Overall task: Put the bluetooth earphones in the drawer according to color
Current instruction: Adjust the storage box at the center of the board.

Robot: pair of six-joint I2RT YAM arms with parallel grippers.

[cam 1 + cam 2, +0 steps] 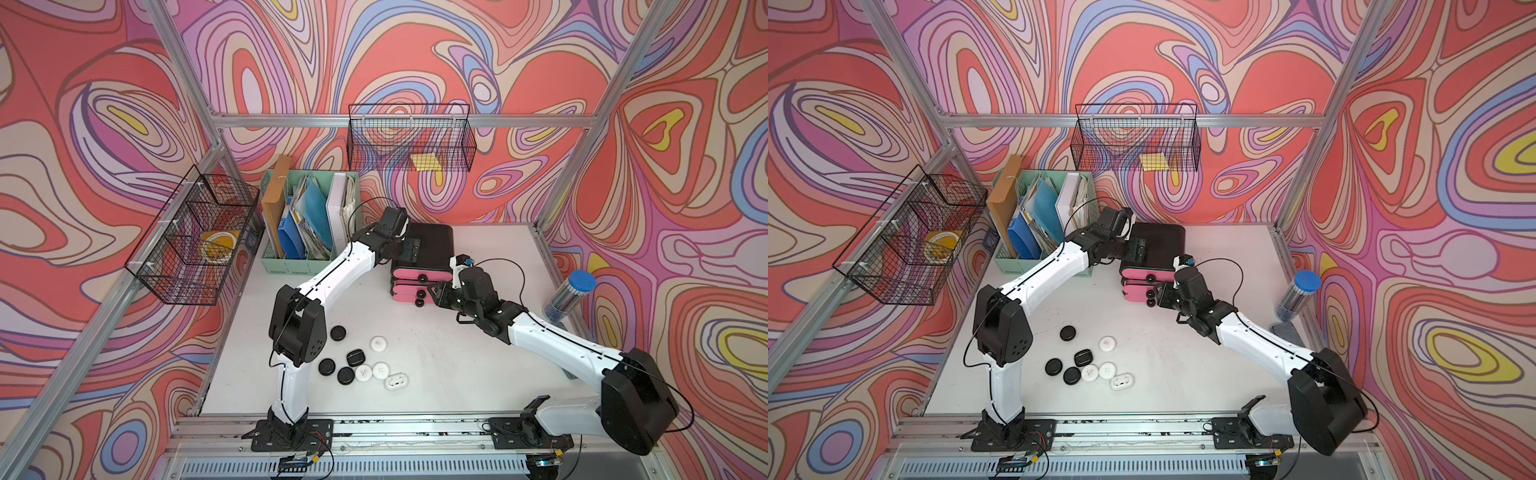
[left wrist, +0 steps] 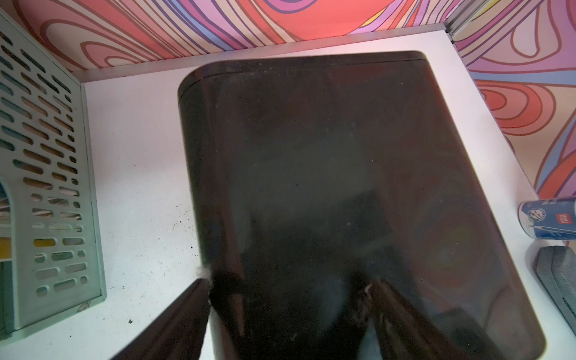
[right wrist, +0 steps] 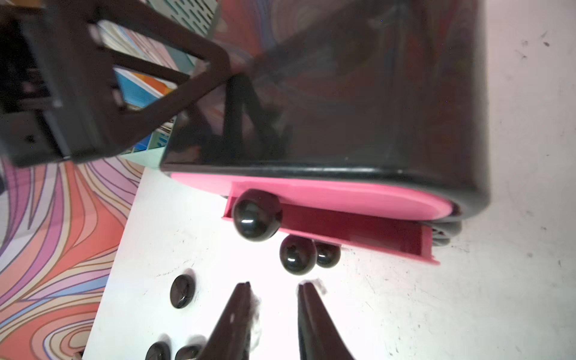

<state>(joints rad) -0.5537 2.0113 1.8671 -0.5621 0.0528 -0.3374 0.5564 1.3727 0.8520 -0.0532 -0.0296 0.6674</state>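
Drawer: rear centre of table, near green organizer; has a lower pink tray slid partly out. L gripper: wide apart, empty, tips on its top. R gripper: narrow gap, empty, just short of knobs. Black earphone cases & white cases: clustered front-L of table, well apart from drawer.

White table, black drawer, mint organizer, black earphones, white earphones, blue-capped tube

Robot lab cell; aluminium frame, patterned backdrop walls.
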